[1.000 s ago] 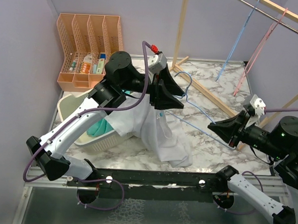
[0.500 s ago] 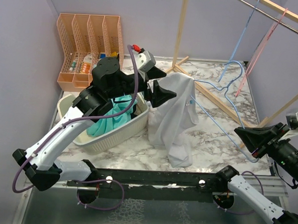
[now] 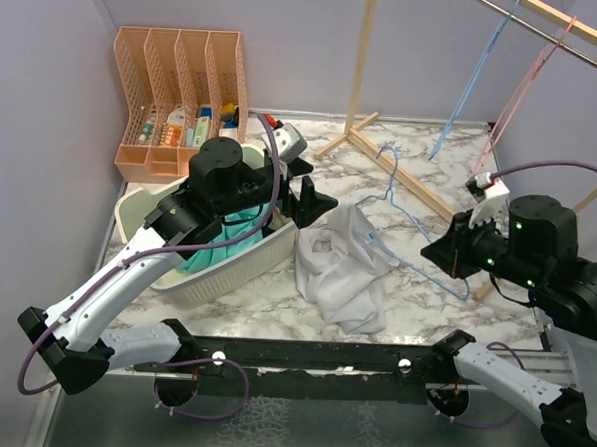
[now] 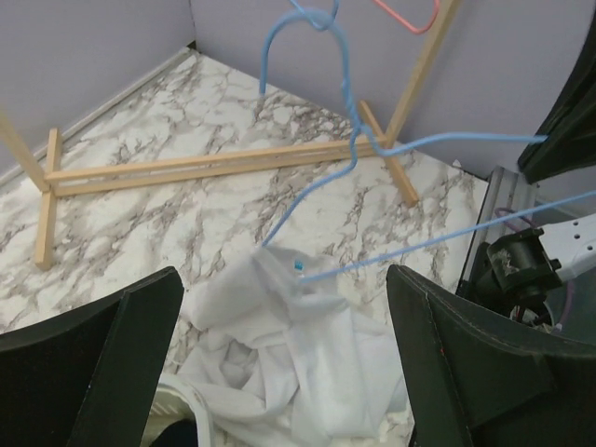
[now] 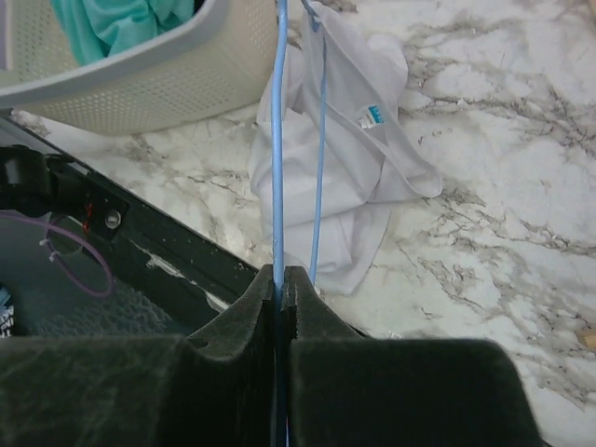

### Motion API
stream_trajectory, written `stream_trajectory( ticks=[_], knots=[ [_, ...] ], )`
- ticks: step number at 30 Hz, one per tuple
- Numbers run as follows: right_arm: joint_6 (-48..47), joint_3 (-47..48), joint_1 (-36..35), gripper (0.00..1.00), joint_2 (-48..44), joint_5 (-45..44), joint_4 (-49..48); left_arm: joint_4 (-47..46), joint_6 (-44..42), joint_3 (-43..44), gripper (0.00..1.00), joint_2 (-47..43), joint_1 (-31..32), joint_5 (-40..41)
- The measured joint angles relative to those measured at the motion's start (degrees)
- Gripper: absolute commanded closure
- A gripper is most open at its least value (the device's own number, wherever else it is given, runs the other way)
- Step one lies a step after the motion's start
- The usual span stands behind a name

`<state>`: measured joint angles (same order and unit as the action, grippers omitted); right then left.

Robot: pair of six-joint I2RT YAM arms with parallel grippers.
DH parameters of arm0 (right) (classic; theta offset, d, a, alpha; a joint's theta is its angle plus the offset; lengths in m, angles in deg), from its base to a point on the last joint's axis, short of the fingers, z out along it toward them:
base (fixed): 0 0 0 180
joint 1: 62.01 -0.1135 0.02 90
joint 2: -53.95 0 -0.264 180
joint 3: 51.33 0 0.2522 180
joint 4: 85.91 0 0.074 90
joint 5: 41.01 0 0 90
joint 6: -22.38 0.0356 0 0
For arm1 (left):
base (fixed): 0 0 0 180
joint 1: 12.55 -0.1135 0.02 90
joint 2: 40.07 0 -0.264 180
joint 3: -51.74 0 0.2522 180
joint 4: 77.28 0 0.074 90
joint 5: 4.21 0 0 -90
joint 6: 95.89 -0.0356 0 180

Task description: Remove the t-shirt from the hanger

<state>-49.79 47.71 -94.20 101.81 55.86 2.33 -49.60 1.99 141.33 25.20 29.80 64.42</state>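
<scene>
With the left gripper (image 3: pixel 313 199) spread wide and empty above the t-shirt (image 3: pixel 341 271), which lies crumpled on the table (image 3: pixel 419 315) beside the basket (image 3: pixel 238 270), the right gripper (image 5: pixel 282 279), clamped on the hanger (image 5: pixel 279 140), may drag the cloth along if a wire end snags inside.

The top view looks steeply down from high behind both arm bases, taking in the whole worktop (image 3: pixel 404 309). The left wrist view looks out, close, between its parted jaws. The right wrist view sights along its closed jaws. All three share the t-shirt (image 3: pixel 341 276) and hanger (image 4: pixel 349 93) ahead of the jaws.
</scene>
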Motion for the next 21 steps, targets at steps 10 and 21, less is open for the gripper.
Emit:
stream_trajectory(
  ticks=[10, 21],
  knots=[
    [-0.3, 3.8, 0.0, 0.99, 1.2, -0.6, 2.0, 1.9, -1.0, -4.7, 0.07, -3.8, 0.0, 1.7],
    [0.3, 8.7, 0.0, 0.99, 7.5, -2.0, 5.8, 4.1, -0.9, -10.7, 0.14, -4.4, 0.0, 1.7]
  ],
)
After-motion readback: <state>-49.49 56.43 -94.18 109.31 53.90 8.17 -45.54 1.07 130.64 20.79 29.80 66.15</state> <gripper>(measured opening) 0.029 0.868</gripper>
